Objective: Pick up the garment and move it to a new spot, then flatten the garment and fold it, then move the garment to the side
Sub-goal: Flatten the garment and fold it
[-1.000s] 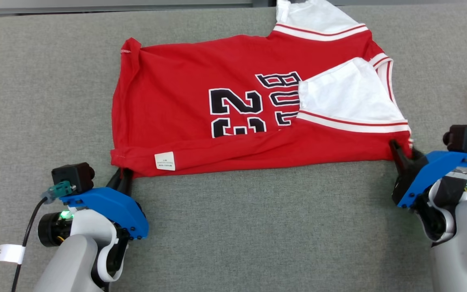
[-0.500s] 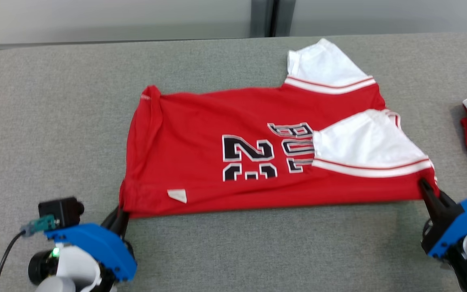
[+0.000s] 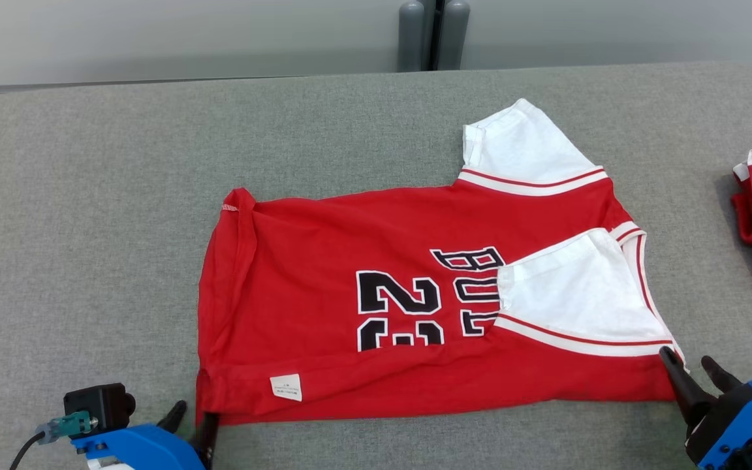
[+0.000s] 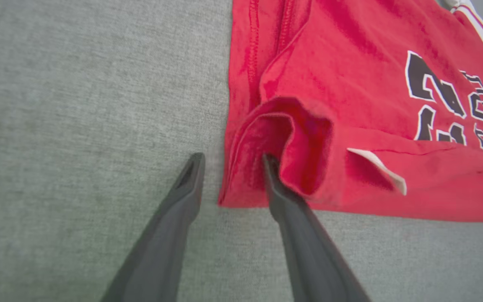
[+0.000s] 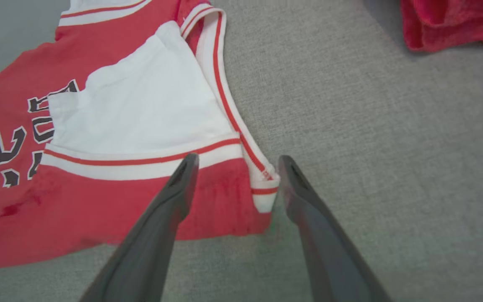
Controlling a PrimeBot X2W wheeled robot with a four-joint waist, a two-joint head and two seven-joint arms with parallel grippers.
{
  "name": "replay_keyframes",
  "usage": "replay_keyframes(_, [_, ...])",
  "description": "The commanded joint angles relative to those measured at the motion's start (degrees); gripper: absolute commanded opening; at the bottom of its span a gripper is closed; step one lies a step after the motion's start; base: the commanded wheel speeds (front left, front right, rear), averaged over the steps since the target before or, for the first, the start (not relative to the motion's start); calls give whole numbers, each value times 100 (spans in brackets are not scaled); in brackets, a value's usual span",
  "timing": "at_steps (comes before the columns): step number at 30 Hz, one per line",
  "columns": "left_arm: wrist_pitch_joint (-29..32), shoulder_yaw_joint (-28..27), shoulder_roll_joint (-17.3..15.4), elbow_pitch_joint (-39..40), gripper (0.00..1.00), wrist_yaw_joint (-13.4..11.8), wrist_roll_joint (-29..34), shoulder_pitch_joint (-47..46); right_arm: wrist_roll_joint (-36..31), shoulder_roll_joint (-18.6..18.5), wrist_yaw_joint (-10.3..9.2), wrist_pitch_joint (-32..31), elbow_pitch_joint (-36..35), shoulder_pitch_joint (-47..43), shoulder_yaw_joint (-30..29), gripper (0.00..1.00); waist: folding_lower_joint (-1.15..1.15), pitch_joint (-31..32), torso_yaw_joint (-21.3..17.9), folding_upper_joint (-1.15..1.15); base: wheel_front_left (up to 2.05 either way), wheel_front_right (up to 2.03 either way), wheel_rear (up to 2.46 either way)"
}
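Lying on the bench (image 3: 89,196), the red garment (image 3: 324,261) takes one finger (image 4: 285,201) of the parted left jaws in its hem. The right jaws gape astride a corner.

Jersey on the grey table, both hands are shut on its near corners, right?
No, they are open. The jersey lies on the grey table with the left hand and right hand spread at its near corners, as both wrist views show.
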State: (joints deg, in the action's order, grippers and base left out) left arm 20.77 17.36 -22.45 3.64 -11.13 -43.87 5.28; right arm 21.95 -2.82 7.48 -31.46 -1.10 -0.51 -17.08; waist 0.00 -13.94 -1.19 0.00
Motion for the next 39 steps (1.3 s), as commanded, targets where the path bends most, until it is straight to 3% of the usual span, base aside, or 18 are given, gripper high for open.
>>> replay_keyframes(1, [24,-12,-12,28,100,-18,10,-11,-50,-16,3,0,-43,8,-1,100,0,4,1,0,0,0,0])
replay_keyframes(8, [497,-54,-335,338,100,-145,49,-293,-647,-26,3,-463,-629,593,152,100,0,56,-33,0,0,0,0])
replay_keyframes(13, [1182,-109,-760,590,100,-43,24,-1059,-803,-267,3,-1086,-747,1471,554,100,0,-38,-97,0,0,0,0])
replay_keyframes(18, [2052,-70,-1079,303,100,117,-48,-2297,-617,-504,3,-1486,-156,2640,1051,100,0,-324,-223,0,0,0,0])
replay_keyframes(27, [3323,94,-1081,-472,100,213,-372,-4010,-469,-579,3,-1356,1269,4478,1772,100,0,-1024,-540,0,0,0,0])
replay_keyframes(39, [3696,403,-935,-1023,100,162,-135,-4869,-400,-502,3,-803,2447,5518,2171,100,0,-1460,-744,0,0,0,0])
